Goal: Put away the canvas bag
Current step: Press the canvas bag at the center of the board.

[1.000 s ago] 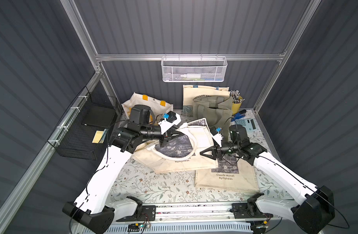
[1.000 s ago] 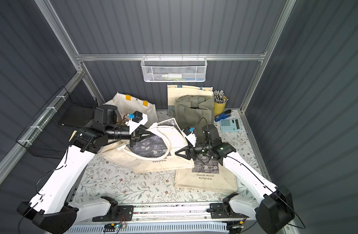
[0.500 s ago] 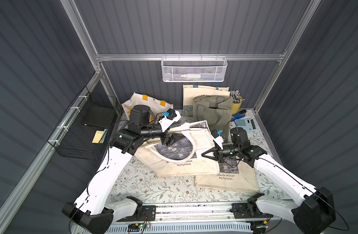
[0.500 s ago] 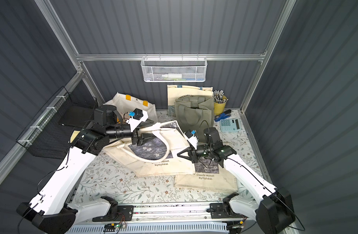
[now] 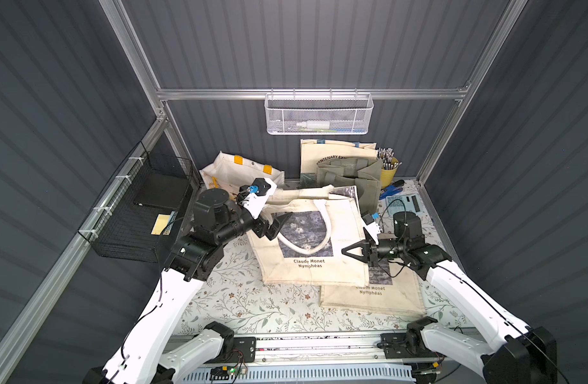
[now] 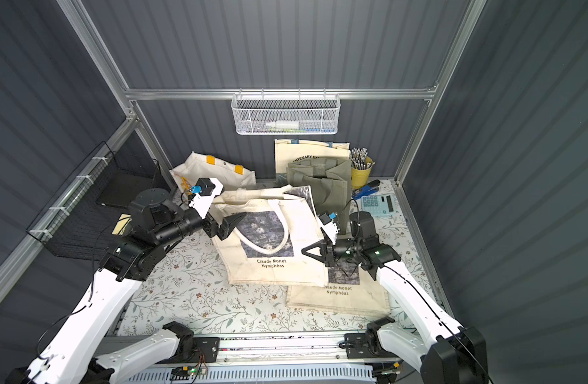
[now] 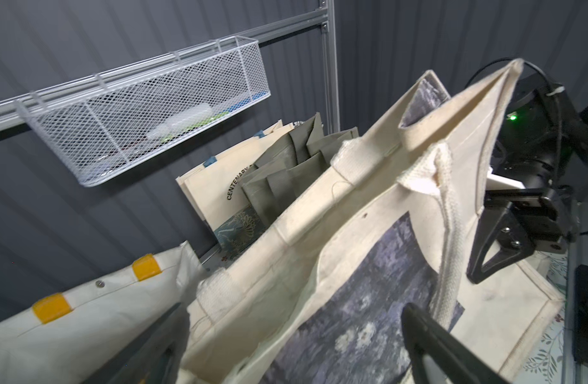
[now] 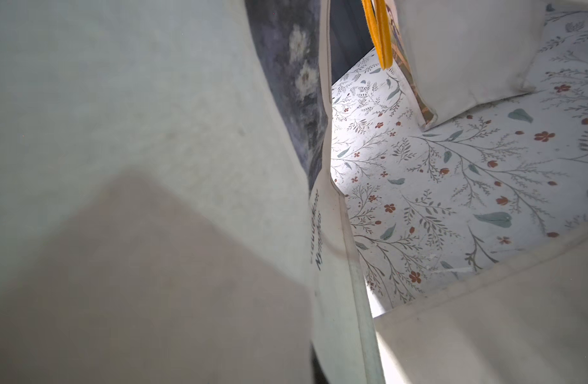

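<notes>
Cream Monet-print canvas bag (image 5: 344, 232): soft, light, floppy; left end effector (image 5: 274, 227) open, right end effector (image 5: 346, 251) pinches bag edge; better hold: white webbing handle (image 7: 451, 246)

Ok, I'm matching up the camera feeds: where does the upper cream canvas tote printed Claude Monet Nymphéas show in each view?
Both top views: the upper cream canvas tote lies mid-table, overlapping a second Monet tote.
Left wrist: close up across the frame's middle, mouth edge and dark print showing.
Right wrist: pressed near the lens, blurred cream cloth with its dark print.
Shared landmark: the floral table cover, in all four.
</notes>
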Robot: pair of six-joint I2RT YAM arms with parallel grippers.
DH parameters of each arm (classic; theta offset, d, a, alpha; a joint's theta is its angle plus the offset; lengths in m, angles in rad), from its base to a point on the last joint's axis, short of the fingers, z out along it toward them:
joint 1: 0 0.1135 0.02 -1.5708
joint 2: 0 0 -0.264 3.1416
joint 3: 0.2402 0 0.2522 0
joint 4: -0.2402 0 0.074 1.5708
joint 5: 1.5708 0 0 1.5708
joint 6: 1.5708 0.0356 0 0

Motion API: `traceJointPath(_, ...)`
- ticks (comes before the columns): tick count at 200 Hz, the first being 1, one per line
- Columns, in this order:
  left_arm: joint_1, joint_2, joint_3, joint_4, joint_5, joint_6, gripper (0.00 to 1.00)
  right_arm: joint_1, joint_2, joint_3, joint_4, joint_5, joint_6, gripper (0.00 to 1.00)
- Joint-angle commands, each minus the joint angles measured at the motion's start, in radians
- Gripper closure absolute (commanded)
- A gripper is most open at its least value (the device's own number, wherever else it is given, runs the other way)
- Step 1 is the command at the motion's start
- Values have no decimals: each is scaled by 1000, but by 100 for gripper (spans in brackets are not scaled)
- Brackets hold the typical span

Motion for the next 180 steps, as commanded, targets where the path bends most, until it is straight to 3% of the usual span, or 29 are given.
traceJointPath(1, -4, -43, -21, -59, -106, -97, 1, -20, -24, 71, 36, -60, -22, 100)
traceJointPath(57, -3, -238, -231, -94, -159, -332, 1, -55, -13, 122, 45, -105, 45, 100)
traceJointPath(129, -3, -392, -437, -85, -199, -646, 1, -116, -1, 178, 82, -126, 130, 100)
traceJointPath(152, -3, -440, -520, -32, -171, -679, 0, -126, -13, 192, 109, -146, 140, 100)
traceJointPath(180, -4, -427, -582, -17, -124, -622, 1, -135, -31, 203, 89, -159, 97, 100)
